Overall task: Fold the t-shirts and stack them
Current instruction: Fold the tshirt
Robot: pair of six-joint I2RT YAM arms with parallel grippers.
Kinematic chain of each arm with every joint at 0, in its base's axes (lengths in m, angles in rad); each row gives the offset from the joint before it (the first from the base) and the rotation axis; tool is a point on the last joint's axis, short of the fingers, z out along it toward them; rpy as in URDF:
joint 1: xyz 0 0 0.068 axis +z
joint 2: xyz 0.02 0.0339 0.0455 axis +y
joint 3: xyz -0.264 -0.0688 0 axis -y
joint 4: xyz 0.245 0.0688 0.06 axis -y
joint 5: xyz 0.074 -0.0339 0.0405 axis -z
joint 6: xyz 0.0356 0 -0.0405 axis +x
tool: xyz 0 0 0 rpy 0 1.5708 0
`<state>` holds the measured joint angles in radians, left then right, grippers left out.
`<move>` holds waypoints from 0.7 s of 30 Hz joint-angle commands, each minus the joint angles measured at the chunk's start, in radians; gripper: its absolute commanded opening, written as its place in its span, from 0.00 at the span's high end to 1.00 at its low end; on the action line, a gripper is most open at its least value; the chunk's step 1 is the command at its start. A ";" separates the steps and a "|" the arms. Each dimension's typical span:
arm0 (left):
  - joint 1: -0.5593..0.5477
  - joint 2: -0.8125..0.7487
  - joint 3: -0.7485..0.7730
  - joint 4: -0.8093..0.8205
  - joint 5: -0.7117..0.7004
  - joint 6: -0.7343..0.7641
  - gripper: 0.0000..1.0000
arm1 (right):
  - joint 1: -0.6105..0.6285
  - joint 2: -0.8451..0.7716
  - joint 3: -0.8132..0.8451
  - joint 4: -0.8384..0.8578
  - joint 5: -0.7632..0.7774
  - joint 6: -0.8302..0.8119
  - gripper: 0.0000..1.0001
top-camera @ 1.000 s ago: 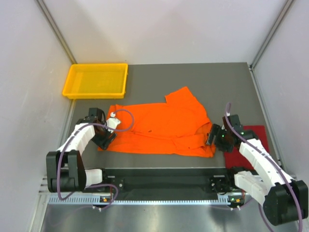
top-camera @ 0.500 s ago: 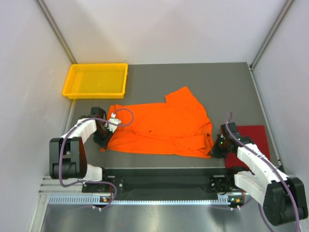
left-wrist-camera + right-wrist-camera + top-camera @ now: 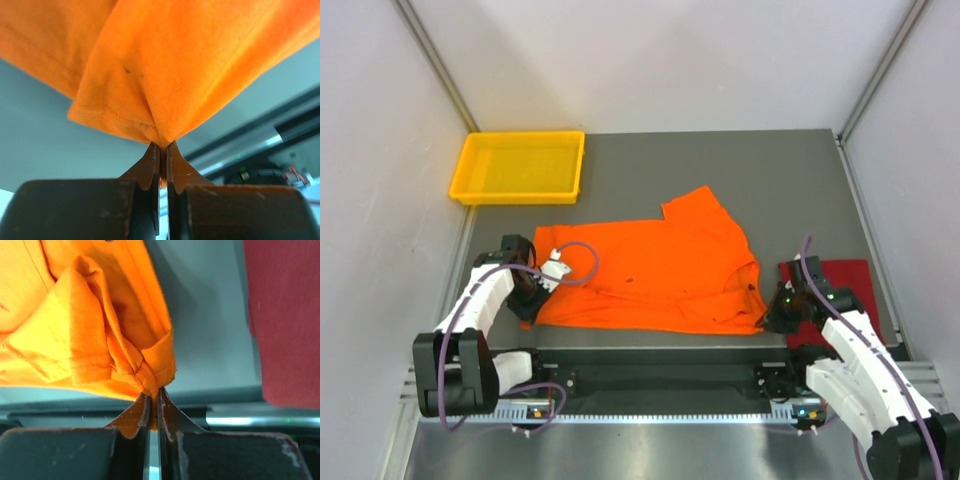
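The bright orange t-shirt (image 3: 655, 270) lies spread across the grey table, one sleeve pointing toward the back. My left gripper (image 3: 528, 302) is shut on its near left corner; in the left wrist view the orange cloth (image 3: 165, 75) bunches out of the closed left gripper (image 3: 163, 146). My right gripper (image 3: 763, 318) is shut on the near right corner, where the orange hem (image 3: 125, 355) gathers into the pinched right gripper (image 3: 154, 392). The dark red t-shirt (image 3: 840, 290) lies folded at the right, beside and partly under the right arm, and shows as red cloth (image 3: 285, 320) in the right wrist view.
A yellow plastic tray (image 3: 475, 166) stands at the back left of the table (image 3: 770, 170). White walls close in both sides and the back. A black rail (image 3: 660, 365) runs along the near edge between the arm bases.
Both grippers went from open to shut on the orange shirt's near corners. The shirt's near edge has been drawn toward the front, and both arms have pulled back with it.
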<state>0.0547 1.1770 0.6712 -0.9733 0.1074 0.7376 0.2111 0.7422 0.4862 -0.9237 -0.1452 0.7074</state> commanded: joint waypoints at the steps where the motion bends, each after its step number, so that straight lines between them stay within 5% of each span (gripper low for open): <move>1: 0.011 0.001 0.031 -0.143 -0.018 0.060 1.00 | -0.001 -0.032 0.012 -0.115 -0.040 -0.011 1.00; 4: 0.011 -0.004 0.037 -0.168 -0.028 0.072 1.00 | -0.003 -0.056 0.005 -0.115 -0.054 -0.006 0.91; 6: 0.011 0.018 0.027 -0.131 -0.053 0.068 0.96 | -0.003 -0.049 0.009 -0.106 -0.030 0.000 0.63; 7: 0.011 0.027 0.025 -0.104 -0.078 0.051 0.64 | -0.003 -0.038 0.021 -0.099 -0.022 0.001 0.48; 9: 0.013 0.041 0.033 -0.033 -0.148 -0.001 0.46 | -0.001 -0.040 0.060 -0.101 0.039 0.009 0.35; 10: 0.013 0.039 0.063 -0.021 -0.156 -0.010 0.26 | -0.003 -0.047 0.131 -0.110 0.073 0.009 0.27; 16: 0.062 0.065 0.311 0.134 -0.155 -0.180 0.20 | -0.003 0.012 0.386 0.047 0.234 -0.132 0.24; 21: 0.082 0.205 0.393 0.350 -0.144 -0.406 0.34 | -0.003 0.307 0.521 0.333 0.150 -0.319 0.33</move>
<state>0.1238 1.3056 1.0283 -0.7933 -0.0414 0.4976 0.2111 0.8886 0.9474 -0.7979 0.0120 0.5335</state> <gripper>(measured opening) 0.685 0.686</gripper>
